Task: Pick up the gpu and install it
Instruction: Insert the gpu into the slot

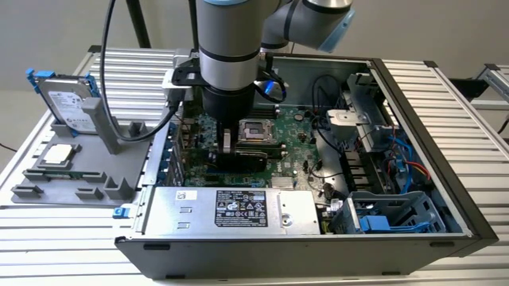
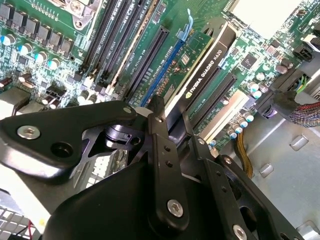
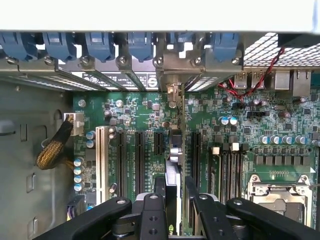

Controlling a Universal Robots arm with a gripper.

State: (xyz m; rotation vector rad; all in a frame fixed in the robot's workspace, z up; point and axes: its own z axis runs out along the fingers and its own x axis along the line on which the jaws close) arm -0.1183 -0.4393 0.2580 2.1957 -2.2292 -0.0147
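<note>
The gripper sits closest to my wrist cameras, its black fingers pinched on the gpu from both flat sides. I see the card held on edge, standing over the motherboard among the black expansion slots, bracket end toward the rear slot covers. In the exterior view the gripper is lowered inside the open computer case, the gpu below it near centre. At 9 o'clock from the case I see a grey parts tray carrying a hard drive upright.
</note>
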